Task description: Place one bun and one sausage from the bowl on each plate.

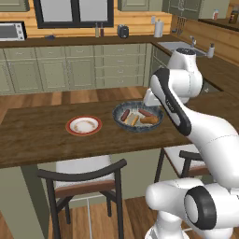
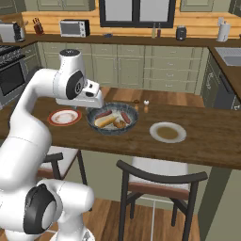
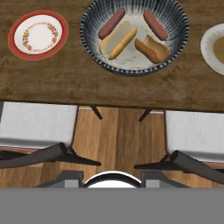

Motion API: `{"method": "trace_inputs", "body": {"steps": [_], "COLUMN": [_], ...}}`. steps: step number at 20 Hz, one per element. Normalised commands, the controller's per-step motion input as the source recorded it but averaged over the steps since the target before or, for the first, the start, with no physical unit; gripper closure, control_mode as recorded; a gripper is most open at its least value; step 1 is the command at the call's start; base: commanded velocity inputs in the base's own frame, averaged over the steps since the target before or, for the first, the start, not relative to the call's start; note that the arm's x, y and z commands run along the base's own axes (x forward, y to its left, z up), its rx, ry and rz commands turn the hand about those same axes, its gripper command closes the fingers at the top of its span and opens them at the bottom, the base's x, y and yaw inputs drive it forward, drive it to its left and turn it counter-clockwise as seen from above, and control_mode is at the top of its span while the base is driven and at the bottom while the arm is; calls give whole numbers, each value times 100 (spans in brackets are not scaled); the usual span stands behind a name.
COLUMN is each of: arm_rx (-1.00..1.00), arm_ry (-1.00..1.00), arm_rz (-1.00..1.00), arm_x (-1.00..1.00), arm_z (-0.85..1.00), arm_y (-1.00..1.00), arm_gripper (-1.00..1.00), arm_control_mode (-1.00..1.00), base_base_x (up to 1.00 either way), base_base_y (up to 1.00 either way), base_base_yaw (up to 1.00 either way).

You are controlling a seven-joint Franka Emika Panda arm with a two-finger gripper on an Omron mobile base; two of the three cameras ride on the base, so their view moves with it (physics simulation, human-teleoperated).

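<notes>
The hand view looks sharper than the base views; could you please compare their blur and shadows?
Hand view: crisp, bowl and plate sharply edged, faint shadows. Left base view: softer, plate slightly fuzzy. Right base view: similar softness, even light, no glare on bowl.

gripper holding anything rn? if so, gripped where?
Nothing held. Both buns and both sausages lie in the bowl; the red-rimmed plate is bare. Jaw is open.

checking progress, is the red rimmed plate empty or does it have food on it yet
Empty: the red-rimmed plate shows a bare centre; buns and sausages all lie in the bowl.
</notes>
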Motion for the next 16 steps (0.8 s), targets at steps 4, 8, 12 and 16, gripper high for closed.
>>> {"method": "trace_inputs", "body": {"steps": [4, 8, 12, 16], "arm_rx": [0, 0, 0, 0], "arm_ry": [0, 4, 7, 5], "arm_rz": [0, 0, 0, 0], "arm_x": [0, 4, 18, 41], "arm_z": [0, 0, 0, -12], "arm_y": [-28, -52, -52, -21], "arm_gripper": [-100, -100, -100, -100], "arm_control_mode": [-100, -100, -100, -100], "base_base_x": [0, 0, 0, 0], "base_base_y": [0, 0, 0, 0], "base_base_yaw": [0, 0, 0, 0]}}
